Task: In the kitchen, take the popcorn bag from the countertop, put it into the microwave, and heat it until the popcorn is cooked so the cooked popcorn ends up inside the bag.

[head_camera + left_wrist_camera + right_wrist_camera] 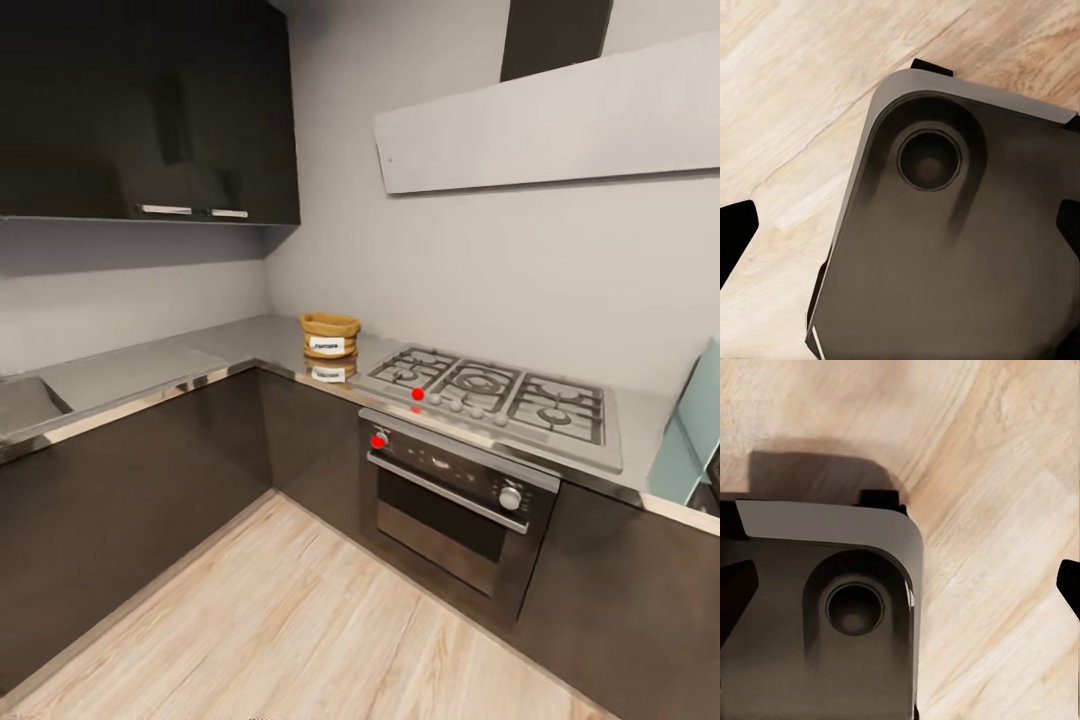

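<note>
The popcorn bag [329, 335], a squat tan sack with a white label, stands on the glossy grey countertop [250, 345] in the corner, just left of the steel hob. At the far right edge a pale mint-blue slab of the microwave [688, 432] pokes into the head view; its door and knobs are cut off. My left gripper [900, 232] hangs open over my own dark base, its fingertips [736, 229] far apart with nothing between them. My right gripper [900, 585] is likewise open and holds nothing. Popcorn kernels are hidden.
A steel gas hob [500, 395] with grates sits above a built-in oven [455, 505] with red-marked knobs. Dark cabinets [130, 480] run along both walls below the counter, and upper cabinets [150, 110] hang at left. A sink [25, 405] is at far left. Light wood floor [300, 630] lies ahead.
</note>
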Tool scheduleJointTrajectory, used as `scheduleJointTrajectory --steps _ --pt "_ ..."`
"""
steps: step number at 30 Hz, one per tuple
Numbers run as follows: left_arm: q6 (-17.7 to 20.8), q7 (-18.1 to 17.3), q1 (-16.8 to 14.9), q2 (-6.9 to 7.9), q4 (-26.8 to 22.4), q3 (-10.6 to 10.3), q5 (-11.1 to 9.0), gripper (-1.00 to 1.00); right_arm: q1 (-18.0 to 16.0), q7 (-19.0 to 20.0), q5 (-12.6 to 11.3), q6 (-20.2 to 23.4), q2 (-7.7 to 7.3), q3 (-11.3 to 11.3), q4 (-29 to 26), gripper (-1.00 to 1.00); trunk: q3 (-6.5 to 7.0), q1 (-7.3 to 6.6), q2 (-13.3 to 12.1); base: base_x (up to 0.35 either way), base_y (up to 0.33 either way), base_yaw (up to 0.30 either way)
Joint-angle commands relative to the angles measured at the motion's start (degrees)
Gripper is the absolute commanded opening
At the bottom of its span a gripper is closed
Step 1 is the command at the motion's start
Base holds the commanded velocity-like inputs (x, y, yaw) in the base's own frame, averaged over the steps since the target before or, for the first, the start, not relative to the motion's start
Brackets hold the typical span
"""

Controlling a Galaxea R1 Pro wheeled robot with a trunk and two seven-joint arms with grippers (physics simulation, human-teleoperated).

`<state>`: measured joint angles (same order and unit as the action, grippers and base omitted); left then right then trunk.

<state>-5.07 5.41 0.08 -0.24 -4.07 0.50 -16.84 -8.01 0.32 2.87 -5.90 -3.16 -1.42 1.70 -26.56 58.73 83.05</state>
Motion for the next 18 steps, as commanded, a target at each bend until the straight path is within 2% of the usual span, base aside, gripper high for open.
scheduleJointTrajectory --steps 1,7,12,15,18 --pt "-0.11 0.16 0.01 -0.02 -0.08 0.03 -0.21 1.0 -0.08 0.03 0.3 -0.34 -0.01 -0.16 0.16 1.0 -0.05 0.0 0.03 0.0 0.0 0.3" --pt "-0.11 0.14 -0.01 -0.02 -0.06 -0.02 -0.13 1.0 -0.08 0.03 0.3 -0.43 0.08 -0.08 0.17 1.0 -0.05 0.0 0.03 0.0 0.0 0.3" --pt "-0.11 0.16 0.01 -0.02 -0.06 -0.06 -0.12 1.0 -0.08 0.03 0.38 -0.39 1.22 -0.02 0.15 1.0 -0.05 0.0 0.03 0.0 0.0 0.3" --pt "-0.11 0.18 0.01 -0.02 -0.08 -0.06 -0.12 1.0 -0.08 -0.05 0.38 -0.37 2.63 0.06 0.15 1.0 -0.05 0.0 0.03 0.0 0.0 0.3" --pt "-0.11 0.21 0.01 -0.02 -0.07 -0.06 -0.12 1.0 -0.08 -0.12 0.38 -0.42 2.86 0.05 0.15 1.0 -0.05 0.0 0.03 0.0 0.0 0.3"
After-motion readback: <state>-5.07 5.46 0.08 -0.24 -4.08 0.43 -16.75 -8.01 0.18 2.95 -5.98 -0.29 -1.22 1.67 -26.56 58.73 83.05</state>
